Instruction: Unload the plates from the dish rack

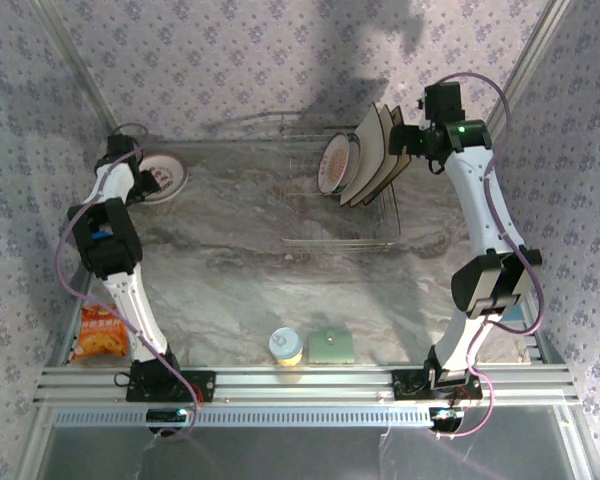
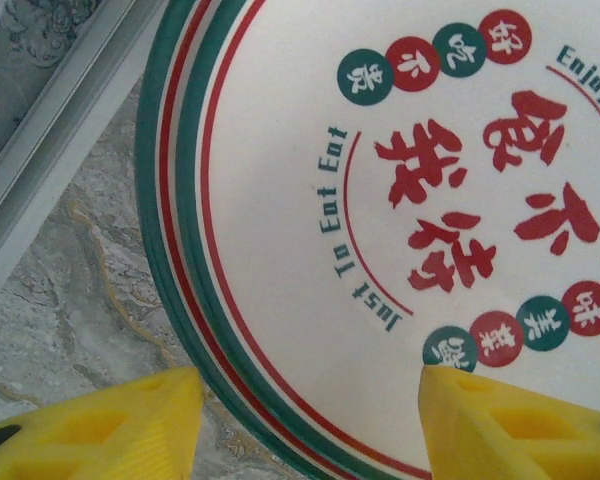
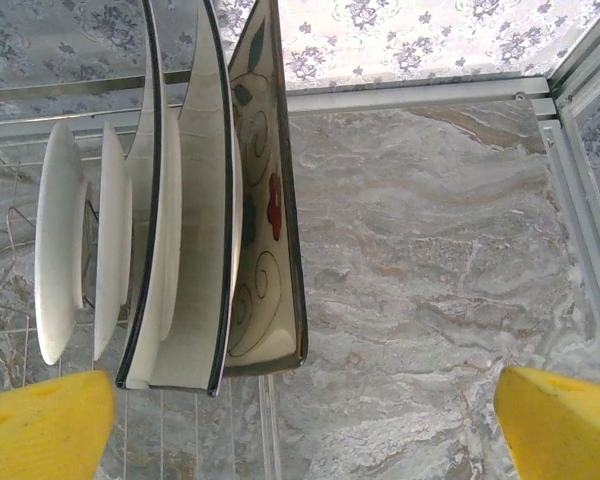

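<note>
yellow fingers [image 2: 110,425] of the left gripper [image 2: 310,400] stand apart, gripping nothing, over a round white plate [image 2: 310,200] with a teal-and-red rim and red lettering. it lies flat on the marble table [image 2: 60,330], close beside the frame rail [image 2: 50,140]. right gripper [image 3: 305,385] gapes wide, empty, facing the dish rack [image 3: 10,230], where round plates [image 3: 60,250] and square cream plates [image 3: 195,250] stand on edge. the flower-printed plate [image 3: 265,200] is outermost, with bare marble beside it.
</note>
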`<state>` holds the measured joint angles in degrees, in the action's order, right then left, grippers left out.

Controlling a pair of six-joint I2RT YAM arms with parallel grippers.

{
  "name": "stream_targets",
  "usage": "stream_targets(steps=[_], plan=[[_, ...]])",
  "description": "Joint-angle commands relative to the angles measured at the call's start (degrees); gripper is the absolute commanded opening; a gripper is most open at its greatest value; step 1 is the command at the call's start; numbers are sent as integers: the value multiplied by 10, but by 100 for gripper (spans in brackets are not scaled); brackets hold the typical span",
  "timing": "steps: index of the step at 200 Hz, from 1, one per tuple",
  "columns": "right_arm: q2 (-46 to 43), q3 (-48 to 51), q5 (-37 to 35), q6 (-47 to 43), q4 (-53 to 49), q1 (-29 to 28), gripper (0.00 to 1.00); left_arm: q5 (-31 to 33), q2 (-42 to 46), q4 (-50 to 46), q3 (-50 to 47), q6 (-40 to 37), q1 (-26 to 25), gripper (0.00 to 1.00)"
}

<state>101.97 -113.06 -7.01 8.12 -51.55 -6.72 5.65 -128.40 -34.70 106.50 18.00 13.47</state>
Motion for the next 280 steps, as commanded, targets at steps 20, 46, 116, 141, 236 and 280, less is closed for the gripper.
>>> stream_targets(steps=[20, 46, 116, 141, 236, 280], plan=[[-14, 2, 7, 7, 6, 3, 100, 21, 3, -27, 24, -22, -1, 63], [-13, -4, 7, 7, 2, 2, 100, 36, 37, -24, 13, -39, -9, 65], [11, -61, -39, 1, -23, -49, 100, 89, 149, -110, 62, -119, -87, 99], [30, -98, -58, 0, -36, -83, 100, 94, 182, -152, 95, -135, -131, 99], [199, -259, -128, 37, -60, -199, 99, 70, 233, -200, 98, -127, -240, 99], [290, -308, -140, 64, -58, -209, 91, 65, 231, -186, 86, -129, -241, 99]])
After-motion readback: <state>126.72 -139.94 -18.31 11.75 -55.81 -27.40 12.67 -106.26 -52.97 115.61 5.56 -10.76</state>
